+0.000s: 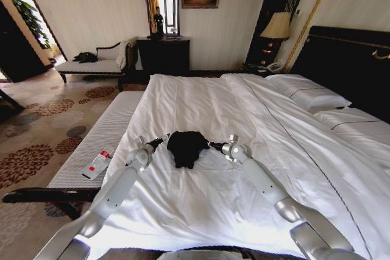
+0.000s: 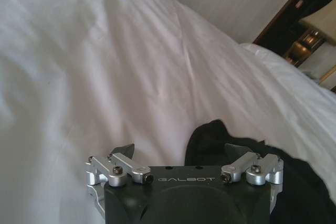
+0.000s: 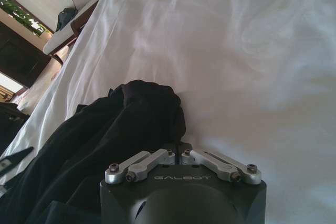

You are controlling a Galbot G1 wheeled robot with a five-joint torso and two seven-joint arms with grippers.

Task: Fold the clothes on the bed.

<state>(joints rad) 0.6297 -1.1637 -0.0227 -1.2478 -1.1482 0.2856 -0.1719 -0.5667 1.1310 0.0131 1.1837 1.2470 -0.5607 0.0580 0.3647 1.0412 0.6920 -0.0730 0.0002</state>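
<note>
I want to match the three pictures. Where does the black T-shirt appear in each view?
Head view: the black T-shirt lies bunched on the bed, between the left gripper and the right gripper.
Left wrist view: the cloth is beside the left gripper.
Right wrist view: the cloth is at the right gripper.
Shared landmark: the white duvet.

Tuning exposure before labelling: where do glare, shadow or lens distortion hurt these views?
Head view: white bed blows out nearest the camera, T-shirt reads as a featureless black blob, room lines bow toward the edges. Left wrist view: even light, soft fold shadows. Right wrist view: bed glares beyond the right claw.
</note>
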